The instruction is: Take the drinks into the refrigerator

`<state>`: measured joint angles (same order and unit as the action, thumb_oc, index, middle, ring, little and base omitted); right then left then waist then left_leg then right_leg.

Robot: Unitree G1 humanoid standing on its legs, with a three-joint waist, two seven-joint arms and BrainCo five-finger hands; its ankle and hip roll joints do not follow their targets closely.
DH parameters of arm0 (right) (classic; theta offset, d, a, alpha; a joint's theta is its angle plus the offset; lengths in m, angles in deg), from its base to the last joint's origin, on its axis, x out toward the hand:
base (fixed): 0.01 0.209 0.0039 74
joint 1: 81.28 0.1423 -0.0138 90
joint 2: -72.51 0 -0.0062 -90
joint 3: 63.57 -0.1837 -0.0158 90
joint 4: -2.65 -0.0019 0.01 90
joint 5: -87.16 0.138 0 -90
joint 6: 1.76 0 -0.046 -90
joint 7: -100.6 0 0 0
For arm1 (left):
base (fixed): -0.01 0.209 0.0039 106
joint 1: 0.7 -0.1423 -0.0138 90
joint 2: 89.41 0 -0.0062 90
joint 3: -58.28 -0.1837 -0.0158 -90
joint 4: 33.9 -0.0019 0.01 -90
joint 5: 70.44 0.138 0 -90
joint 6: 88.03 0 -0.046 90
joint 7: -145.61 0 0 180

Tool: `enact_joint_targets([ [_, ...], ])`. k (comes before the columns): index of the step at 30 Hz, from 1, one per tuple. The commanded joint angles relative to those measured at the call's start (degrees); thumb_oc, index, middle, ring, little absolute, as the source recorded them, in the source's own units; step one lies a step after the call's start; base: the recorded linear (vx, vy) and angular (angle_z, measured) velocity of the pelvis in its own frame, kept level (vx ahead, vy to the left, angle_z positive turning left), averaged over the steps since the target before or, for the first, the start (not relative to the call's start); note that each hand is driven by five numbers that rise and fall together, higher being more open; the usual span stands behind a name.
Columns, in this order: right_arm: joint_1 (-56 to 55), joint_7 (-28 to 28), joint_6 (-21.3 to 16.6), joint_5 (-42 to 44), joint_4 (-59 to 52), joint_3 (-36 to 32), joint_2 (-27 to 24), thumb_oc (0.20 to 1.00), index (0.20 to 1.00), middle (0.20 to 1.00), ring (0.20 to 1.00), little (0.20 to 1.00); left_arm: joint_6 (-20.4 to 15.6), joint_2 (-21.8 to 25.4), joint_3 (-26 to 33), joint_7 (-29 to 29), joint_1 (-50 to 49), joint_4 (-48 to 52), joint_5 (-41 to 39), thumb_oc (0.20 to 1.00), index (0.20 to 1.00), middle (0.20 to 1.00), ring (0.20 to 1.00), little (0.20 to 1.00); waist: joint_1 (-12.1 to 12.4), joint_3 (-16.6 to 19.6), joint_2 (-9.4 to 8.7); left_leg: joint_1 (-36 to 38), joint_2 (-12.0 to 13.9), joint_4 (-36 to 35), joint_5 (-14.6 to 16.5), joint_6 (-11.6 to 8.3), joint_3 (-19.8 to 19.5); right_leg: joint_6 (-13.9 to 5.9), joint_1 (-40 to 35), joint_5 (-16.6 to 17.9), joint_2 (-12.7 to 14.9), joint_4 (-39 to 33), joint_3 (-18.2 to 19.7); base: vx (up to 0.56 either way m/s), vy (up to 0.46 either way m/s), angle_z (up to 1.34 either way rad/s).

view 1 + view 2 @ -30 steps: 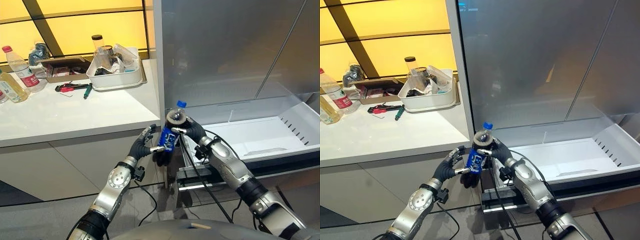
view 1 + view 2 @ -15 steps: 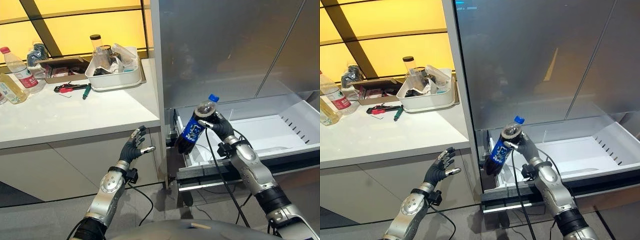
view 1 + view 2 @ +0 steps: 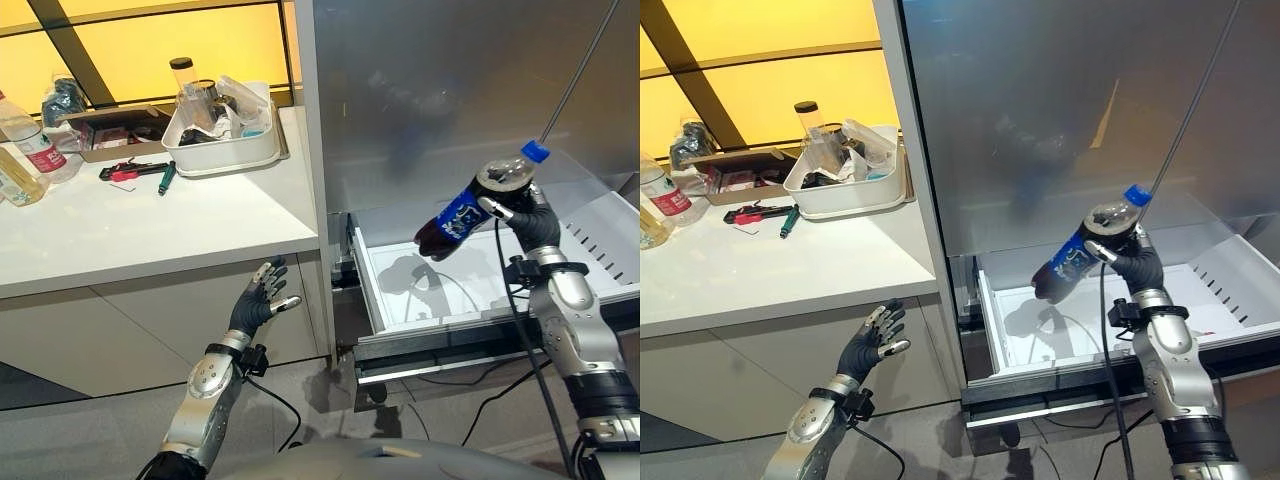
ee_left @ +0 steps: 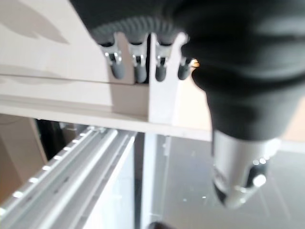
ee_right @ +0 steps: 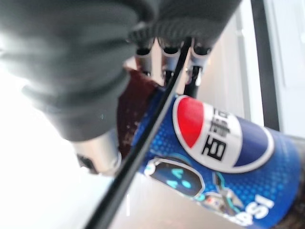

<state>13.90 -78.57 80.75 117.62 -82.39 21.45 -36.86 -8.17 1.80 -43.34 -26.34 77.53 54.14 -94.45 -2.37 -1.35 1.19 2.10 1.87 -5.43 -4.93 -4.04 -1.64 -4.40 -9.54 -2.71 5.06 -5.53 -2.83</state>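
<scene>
The left robot hand (image 3: 258,301) hangs in front of the white bench (image 3: 150,230), left of the refrigerator drawer (image 3: 400,290), its fingers spread and holding nothing. Further left of the drawer, on the bench top, stand more bottles (image 3: 25,150) and a white tub (image 3: 222,150) of odds and ends. Over the open drawer, the right robot hand (image 3: 520,215) is clenched around the upper part of a cola bottle (image 3: 465,210) with a blue label and blue cap, holding it tilted, base down towards the drawer's left side and cap up to the right. The bottle looks full of dark drink, so it is likely fairly heavy, with smooth plastic walls that give a little under pressure. Grasping near the shoulder seems workable; a grip round the labelled middle would likely steady it better.
</scene>
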Motion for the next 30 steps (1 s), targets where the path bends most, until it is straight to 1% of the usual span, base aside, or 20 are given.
enact_joint_targets([
  [1,6.57,-2.04,-6.21,-3.38,-1.1,-6.29,-3.17,0.2,0.2,0.2,0.2,0.2,-2.18,3.53,3.18,1.72,0.44,4.42,-2.6,1.0,1.0,1.0,1.0,1.0,0.25,1.49,-2.4,4.32,-2.56,0.43,9.16,4.31,1.47,-0.8,4.07,2.74,-1.04,0.53,0.31,0.04,-0.004,0.0],
  [2,6.21,-2.74,-5.39,-7.13,2.22,-6.05,-4.87,0.2,0.2,0.2,0.2,0.2,-2.53,4.77,4.0,2.03,-0.51,6.24,-1.97,1.0,1.0,1.0,1.0,1.0,0.48,1.33,-2.53,4.25,-2.54,0.43,9.17,4.27,1.4,-0.82,4.14,2.71,-1.07,0.53,0.27,0.0,0.0,0.0],
  [5,7.28,-3.76,-3.98,-11.33,9.49,-4.29,-7.53,0.2,0.2,0.2,0.2,0.2,-3.06,6.93,5.05,2.42,-1.46,8.85,-1.9,1.0,1.0,1.0,1.0,1.0,0.85,1.0,-2.58,3.99,-2.6,0.43,9.08,4.2,1.27,-0.87,4.36,2.78,-1.08,0.53,0.16,0.0,0.0,0.0],
  [6,7.63,-4.01,-3.34,-12.15,13.05,-3.38,-8.24,0.2,0.2,0.2,0.2,0.2,-3.34,7.82,5.01,2.68,-1.81,10.01,-1.8,1.0,1.0,1.0,1.0,1.0,1.08,0.84,-2.61,3.91,-2.62,0.43,9.01,4.17,1.18,-0.86,4.39,2.8,-1.08,0.53,0.1,0.0,0.0,0.0],
  [9,9.72,-4.56,-2.67,-14.29,19.07,-1.36,-10.0,0.2,0.2,0.2,0.2,0.2,-3.74,10.1,5.55,3.08,-2.8,12.46,-1.4,1.0,1.0,1.0,1.0,1.0,1.39,0.41,-2.51,3.68,-2.67,0.43,8.9,4.1,1.13,-0.91,4.57,2.88,-1.07,0.53,-0.08,0.0,0.0,0.0],
  [10,9.79,-4.56,-2.7,-14.29,19.13,-1.3,-10.0,0.2,0.2,0.2,0.2,0.2,-3.73,10.09,5.59,3.08,-2.82,12.47,-1.4,1.0,1.0,1.0,1.0,1.0,1.36,0.4,-2.5,3.68,-2.67,0.43,8.9,4.1,1.13,-0.91,4.57,2.88,-1.07,0.53,-0.07,0.0,0.0,0.0],
  [11,11.29,-4.65,-1.93,-16.46,23.36,0.21,-11.15,0.2,0.2,0.2,0.2,0.2,-4.18,12.07,5.65,3.37,-3.17,13.98,-0.94,1.0,1.0,1.0,1.0,1.0,1.68,0.06,-2.42,3.52,-2.66,0.43,8.77,4.03,0.95,-0.96,4.75,2.97,-1.01,0.53,-0.23,0.0,0.0,0.0],
  [14,14.95,-5.34,-0.89,-21.97,29.25,4.26,-13.22,0.2,0.2,0.2,0.2,0.2,-4.43,13.36,4.72,3.26,-2.85,14.14,-0.87,1.0,1.0,1.0,1.0,1.0,1.99,-0.81,-2.29,2.83,-2.67,0.43,8.31,3.92,0.62,-1.01,5.18,3.14,-0.88,0.54,-0.63,0.0,0.0,0.0],
  [15,15.04,-5.34,-0.92,-21.96,29.31,4.34,-13.23,0.2,0.2,0.2,0.2,0.2,-4.43,13.34,4.76,3.26,-2.85,14.13,-0.87,1.0,1.0,1.0,1.0,1.0,1.93,-0.82,-2.27,2.81,-2.67,0.43,8.3,3.92,0.61,-1.02,5.18,3.14,-0.88,0.54,-0.65,-0.05,0.01,0.03],
  [17,18.08,-6.27,0.51,-28.81,32.87,7.87,-14.67,0.2,0.2,0.2,0.2,0.2,-4.58,14.02,3.62,3.06,-2.66,14.21,-0.61,1.0,1.0,1.0,1.0,1.0,2.44,-2.02,-2.15,1.62,-2.76,0.43,7.72,3.9,0.12,-1.05,6.08,3.47,-0.72,0.62,-1.08,-0.09,0.012,0.09],
  [19,19.9,-6.86,1.14,-32.76,33.75,10.15,-15.36,0.2,0.2,0.2,0.2,0.2,-4.64,14.1,3.19,2.7,-2.33,13.87,-0.31,1.0,1.0,1.0,1.0,1.0,2.44,-2.83,-1.82,0.77,-2.91,0.43,7.3,3.95,-0.16,-1.02,6.95,3.71,-0.66,0.77,-1.41,-0.06,0.012,0.16],
  [20,19.96,-6.86,1.14,-32.75,33.78,10.19,-15.36,0.2,0.2,0.2,0.2,0.2,-4.65,14.08,3.21,2.71,-2.33,13.86,-0.31,1.0,1.0,1.0,1.0,1.0,2.4,-2.81,-1.81,0.74,-2.91,0.43,7.29,3.95,-0.18,-1.02,6.97,3.71,-0.66,0.78,-1.42,-0.09,0.012,0.12],
  [21,22.23,-7.39,1.63,-36.57,37.05,13.28,-15.13,0.2,0.2,0.2,0.2,0.2,-4.81,14.65,1.93,2.45,-1.63,13.25,0.23,1.0,1.0,1.0,1.0,1.0,2.79,-3.91,-1.54,-0.34,-3.1,0.43,6.71,4.02,-0.58,-0.97,7.82,4.01,-0.56,0.89,-1.69,-0.09,0.016,0.11],
  [24,25.03,-7.33,2.38,-45.29,38.54,18.9,-14.84,0.2,0.2,0.2,0.2,0.2,-4.85,15.6,0.39,2.22,-0.34,12.31,1.77,1.0,1.0,1.0,1.0,1.0,3.06,-5.47,-0.83,-1.84,-3.38,0.46,5.87,4.05,-1.08,-0.96,9.39,4.53,-0.43,1.14,-2.02,-0.1,0.026,0.1],
  [25,25.53,-7.37,2.57,-47.02,39.06,20.11,-14.43,0.2,0.2,0.2,0.2,0.2,-5.04,15.68,0.22,1.95,-0.25,12.0,2.07,1.0,1.0,1.0,1.0,1.0,3.07,-5.79,-0.53,-2.24,-3.43,0.48,5.68,4.07,-1.22,-0.93,9.81,4.67,-0.37,1.19,-2.14,-0.07,0.025,0.11],
  [27,25.88,-7.01,2.8,-51.25,38.76,22.75,-12.93,0.2,0.2,0.2,0.2,0.2,-5.12,15.36,-0.34,1.59,0.22,11.19,2.15,1.0,1.0,1.0,1.0,1.0,3.14,-6.8,-0.05,-3.21,-3.54,0.52,5.2,4.09,-1.43,-0.89,10.81,4.96,-0.25,1.38,-2.2,-0.08,0.018,0.15],
  [30,25.71,-6.92,3.29,-54.3,39.29,24.88,-9.94,0.2,0.2,0.2,0.2,0.2,-5.24,14.67,-1.75,0.83,1.67,9.61,2.89,1.0,1.0,1.0,1.0,1.0,3.17,-8.47,0.66,-4.79,-3.83,0.63,4.43,4.2,-1.79,-0.8,12.44,5.36,-0.07,1.81,-2.4,-0.09,0.022,0.07],
])
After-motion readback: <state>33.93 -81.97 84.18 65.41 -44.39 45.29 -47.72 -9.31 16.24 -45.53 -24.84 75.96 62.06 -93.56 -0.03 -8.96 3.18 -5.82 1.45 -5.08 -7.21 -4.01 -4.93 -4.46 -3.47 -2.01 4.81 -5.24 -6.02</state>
